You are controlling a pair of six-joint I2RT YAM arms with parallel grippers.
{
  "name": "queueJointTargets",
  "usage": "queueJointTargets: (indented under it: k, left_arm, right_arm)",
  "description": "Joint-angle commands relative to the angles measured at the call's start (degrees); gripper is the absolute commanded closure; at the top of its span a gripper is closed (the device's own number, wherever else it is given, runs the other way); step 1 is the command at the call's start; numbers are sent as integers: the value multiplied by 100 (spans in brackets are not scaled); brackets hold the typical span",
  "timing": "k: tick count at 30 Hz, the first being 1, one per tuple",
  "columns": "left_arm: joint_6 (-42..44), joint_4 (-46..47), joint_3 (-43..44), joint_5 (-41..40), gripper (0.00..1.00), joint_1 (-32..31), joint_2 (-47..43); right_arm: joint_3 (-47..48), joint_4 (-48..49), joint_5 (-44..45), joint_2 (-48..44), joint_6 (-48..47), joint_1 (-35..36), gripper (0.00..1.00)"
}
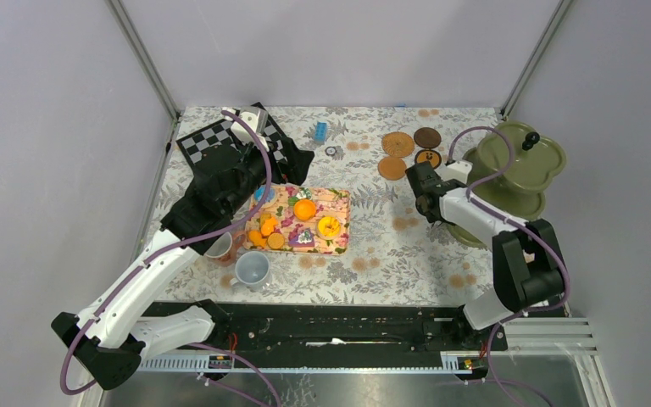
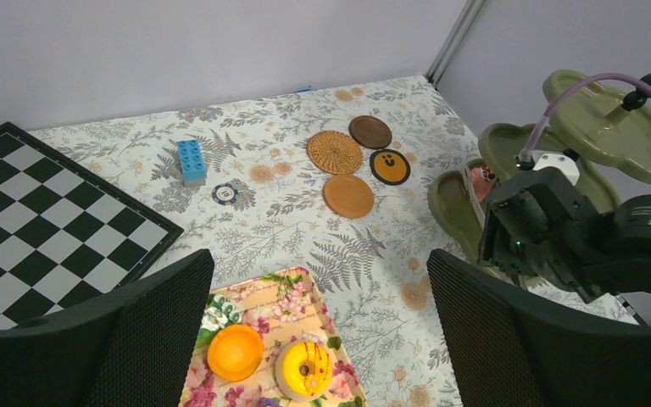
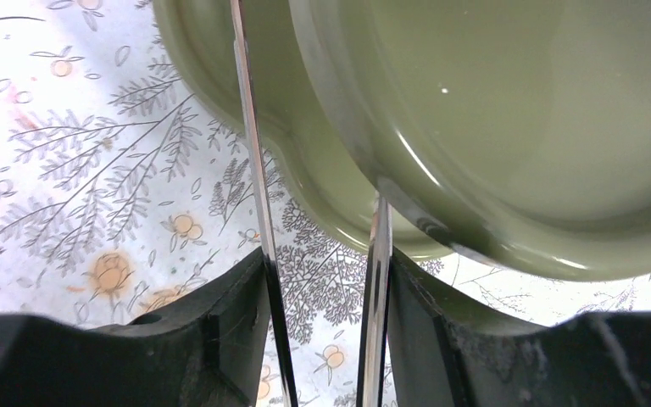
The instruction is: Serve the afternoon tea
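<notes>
Several orange and yellow toy pastries lie on the floral tray (image 1: pixel 342 200); an orange tart (image 2: pixel 235 352) and a yellow doughnut (image 2: pixel 304 368) show in the left wrist view. My left gripper (image 2: pixel 319 339) hangs open and empty above the tray's far end. My right gripper (image 3: pixel 322 331) holds metal tongs (image 3: pixel 252 144), whose blades reach under the green tiered stand (image 3: pixel 517 127). A pink pastry (image 2: pixel 481 176) sits on the stand's lower tier. A grey-blue mug (image 1: pixel 253 270) and a brown mug (image 1: pixel 220 248) stand near the tray. Round coasters (image 1: pixel 397 144) lie at the back.
A chessboard (image 1: pixel 212 140) lies at the back left, partly under my left arm. A blue brick (image 1: pixel 320 130) and a small chip (image 1: pixel 331 151) lie behind the tray. The green stand (image 1: pixel 509 161) fills the right side by the wall.
</notes>
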Motion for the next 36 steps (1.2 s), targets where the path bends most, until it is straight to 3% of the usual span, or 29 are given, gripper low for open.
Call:
queueJointTargets:
  k: [1, 7, 16, 22, 25, 30, 36]
  left_arm:
    - [57, 242, 11, -73, 1, -18, -21]
    - [72, 223, 27, -102, 1, -16, 19]
    - [81, 213, 13, -138, 1, -8, 95]
    - [133, 165, 39, -249, 1, 1, 131]
    - [160, 164, 34, -338, 1, 9, 105]
    - [214, 160, 20, -517, 1, 42, 57]
    - [224, 160, 7, -555, 1, 123, 68]
  right_arm:
    - [-105, -129, -221, -621, -198, 108, 46]
    - [-656, 265, -1041, -1490, -997, 177, 47]
    - [-1208, 1088, -3800, -2904, -2603, 181, 47]
    - [-663, 1233, -5608, -2536, -2935, 501, 48]
    - [-171, 1079, -5342, -2099, -3105, 1272, 48]
    - [331, 1325, -5379, -1556, -2807, 1884, 48]
    - [908, 1103, -4430, -772, -2049, 2641, 47]
